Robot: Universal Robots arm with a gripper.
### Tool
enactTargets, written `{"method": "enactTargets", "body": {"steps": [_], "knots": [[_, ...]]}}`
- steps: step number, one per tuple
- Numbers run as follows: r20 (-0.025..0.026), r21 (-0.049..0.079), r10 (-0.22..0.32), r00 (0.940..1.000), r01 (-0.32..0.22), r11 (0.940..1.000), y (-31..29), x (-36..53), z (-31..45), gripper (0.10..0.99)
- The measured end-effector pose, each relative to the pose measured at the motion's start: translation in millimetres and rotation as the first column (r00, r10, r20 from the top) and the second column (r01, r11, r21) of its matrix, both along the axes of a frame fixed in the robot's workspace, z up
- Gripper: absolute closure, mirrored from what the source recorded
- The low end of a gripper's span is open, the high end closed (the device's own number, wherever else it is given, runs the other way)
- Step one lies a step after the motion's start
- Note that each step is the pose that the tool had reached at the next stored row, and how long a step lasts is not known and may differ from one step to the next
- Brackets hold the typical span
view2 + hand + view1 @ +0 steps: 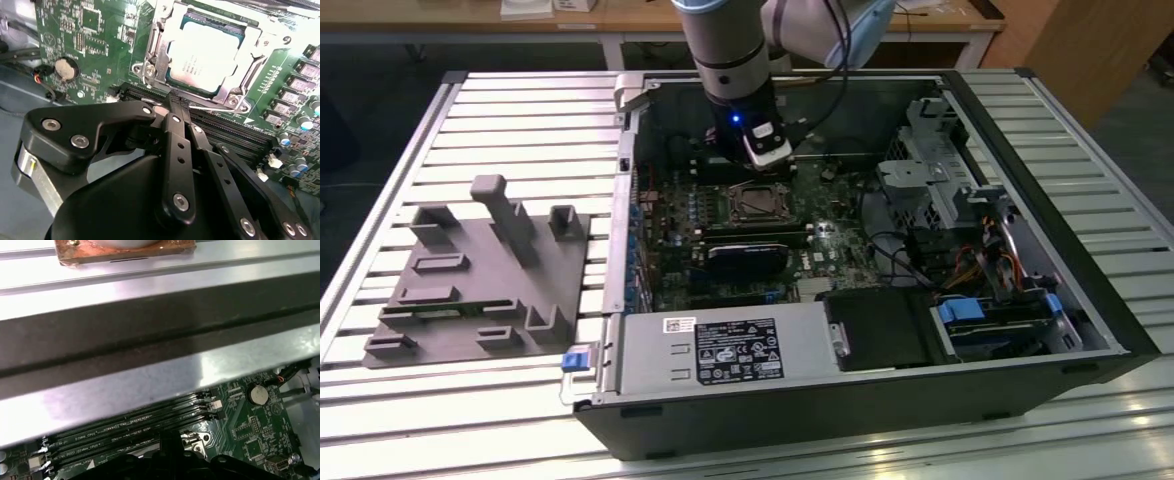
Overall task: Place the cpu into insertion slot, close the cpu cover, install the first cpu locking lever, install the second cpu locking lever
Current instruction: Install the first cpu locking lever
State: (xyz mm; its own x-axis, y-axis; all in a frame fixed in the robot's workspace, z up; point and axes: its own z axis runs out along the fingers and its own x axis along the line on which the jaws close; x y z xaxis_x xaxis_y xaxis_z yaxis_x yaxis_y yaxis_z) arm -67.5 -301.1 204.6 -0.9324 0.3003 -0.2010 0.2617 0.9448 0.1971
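Progress looks well along: I see the chip seated in the socket, with the cover apparently down over it. Whether either locking lever is latched I cannot tell. My gripper hangs just beside the socket, clenched and empty.

The cpu has a pale, satiny metal top, and the cover round it is bright, shiny metal. The board is glossy green. The gripper is matt black with shiny silver screws. The table is ribbed bare metal with a soft sheen, and the grey jig looks like matt plastic.
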Motion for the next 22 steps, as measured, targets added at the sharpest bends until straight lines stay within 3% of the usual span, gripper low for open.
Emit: {"method": "enactTargets", "body": {"steps": [9, 22], "knots": [[0.0005, -0.001, -0.015, 0.9999, 0.015, 0.9999, 7.0, 0.0, -1.1, 0.98], [0.0016, -0.003, -0.051, 0.9987, 0.051, 0.9987, 10.8, 0.0, -5.7, 0.98]]}}
